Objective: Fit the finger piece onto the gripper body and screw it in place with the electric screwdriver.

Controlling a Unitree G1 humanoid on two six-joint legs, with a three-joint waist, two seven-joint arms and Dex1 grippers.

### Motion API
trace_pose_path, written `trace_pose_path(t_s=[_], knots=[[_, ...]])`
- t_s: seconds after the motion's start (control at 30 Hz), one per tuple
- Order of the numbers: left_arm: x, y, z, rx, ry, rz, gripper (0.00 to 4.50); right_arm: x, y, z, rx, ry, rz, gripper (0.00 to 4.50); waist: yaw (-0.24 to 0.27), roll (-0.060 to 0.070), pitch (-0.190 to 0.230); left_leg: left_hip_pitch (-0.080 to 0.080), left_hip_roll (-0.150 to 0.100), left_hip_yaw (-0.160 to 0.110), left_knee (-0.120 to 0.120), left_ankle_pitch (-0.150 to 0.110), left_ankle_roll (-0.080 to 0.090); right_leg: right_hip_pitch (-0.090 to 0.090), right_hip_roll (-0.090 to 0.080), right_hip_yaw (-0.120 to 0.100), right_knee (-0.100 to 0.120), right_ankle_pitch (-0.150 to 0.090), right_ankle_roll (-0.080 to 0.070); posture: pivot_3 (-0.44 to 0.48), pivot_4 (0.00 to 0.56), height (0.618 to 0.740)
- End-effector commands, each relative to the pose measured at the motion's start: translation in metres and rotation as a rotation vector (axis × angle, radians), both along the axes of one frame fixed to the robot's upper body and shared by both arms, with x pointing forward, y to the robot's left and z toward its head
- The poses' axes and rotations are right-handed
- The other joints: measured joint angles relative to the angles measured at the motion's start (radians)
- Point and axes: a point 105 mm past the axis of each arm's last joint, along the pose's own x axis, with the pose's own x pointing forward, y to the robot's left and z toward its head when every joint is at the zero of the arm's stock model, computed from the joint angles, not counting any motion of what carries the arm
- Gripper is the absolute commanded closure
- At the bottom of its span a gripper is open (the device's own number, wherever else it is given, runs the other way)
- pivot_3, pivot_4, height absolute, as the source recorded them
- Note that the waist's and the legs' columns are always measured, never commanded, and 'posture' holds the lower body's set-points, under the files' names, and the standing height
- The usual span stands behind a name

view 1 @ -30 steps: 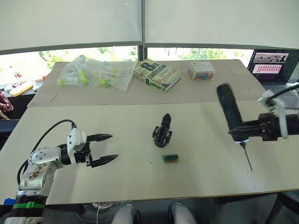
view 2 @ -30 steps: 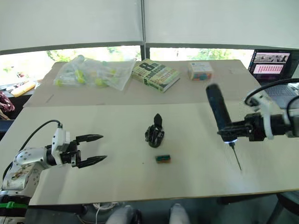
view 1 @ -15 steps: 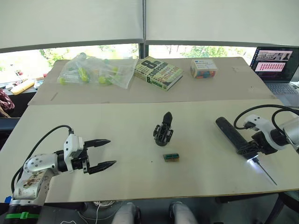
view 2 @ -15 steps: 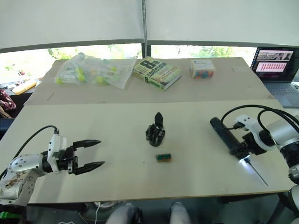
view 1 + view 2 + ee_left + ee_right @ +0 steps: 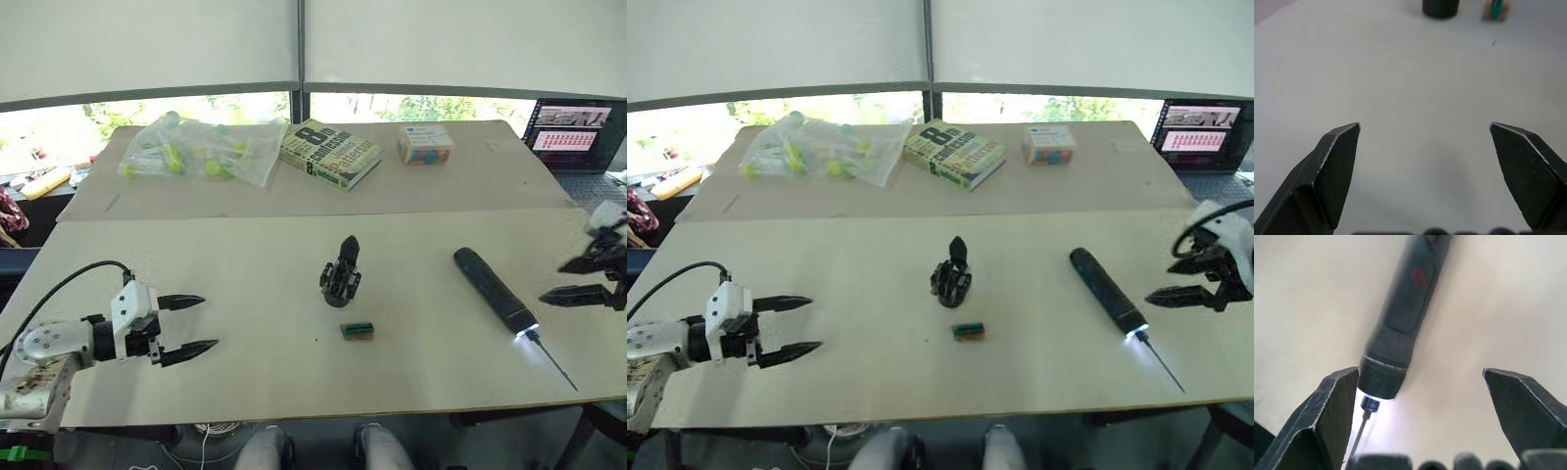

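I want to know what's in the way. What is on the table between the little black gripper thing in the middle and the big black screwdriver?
Nothing. In the left eye view, the table between the gripper body and the electric screwdriver is bare.

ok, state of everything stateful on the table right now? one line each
electric screwdriver: lying flat on the table, tip light on, released
gripper body: upright, finger pointing up, untouched
left gripper: open, empty
right gripper: open, empty, beside the screwdriver
laptop: open, screen lit
book: closed, flat
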Motion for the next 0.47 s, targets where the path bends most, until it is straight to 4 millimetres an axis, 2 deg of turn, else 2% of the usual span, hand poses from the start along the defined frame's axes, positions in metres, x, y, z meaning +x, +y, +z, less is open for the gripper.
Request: trace_pose_path(t_s=[0.03,0.17,0.3,0.37,0.47], knots=[[-0.002,0.016,0.004,0.081,-0.091,0.034,0.00,-0.020,0.039,0.037,0.149,-0.336,0.322,0.04,-0.004,-0.002,0.001,0.005,0.001,0.000,-0.001,0.000,0.000,0.005,0.000,0.000,0.000,0.000,0.000,0.000,0.150,0.740],[-0.003,0.030,0.005,0.106,-0.103,0.069,0.00,-0.047,0.078,0.010,0.200,-0.317,0.491,0.04,0.003,-0.003,0.001,0.007,0.002,0.000,-0.001,-0.001,-0.001,0.006,-0.001,0.001,0.002,0.000,0.000,0.000,0.150,0.740],[0.000,0.025,0.004,0.095,-0.134,0.084,0.00,-0.064,0.105,-0.035,0.244,-0.318,0.547,0.04,0.017,-0.003,0.001,0.007,0.001,-0.001,0.001,-0.001,-0.001,0.007,-0.002,0.000,0.002,0.000,0.000,0.000,0.150,0.740],[-0.001,0.023,0.003,0.092,-0.137,0.083,0.00,-0.065,0.110,-0.047,0.267,-0.327,0.529,0.04,0.022,-0.005,0.001,0.008,0.001,-0.001,0.000,-0.001,-0.001,0.007,-0.002,0.001,0.001,0.000,0.000,0.000,0.150,0.740],[-0.006,0.020,0.002,0.081,-0.137,0.078,0.00,-0.068,0.112,-0.056,0.262,-0.334,0.541,0.04,0.021,-0.004,0.001,0.008,0.000,0.000,0.001,-0.001,-0.001,0.007,-0.002,0.002,0.002,0.000,0.000,0.000,0.150,0.740]])
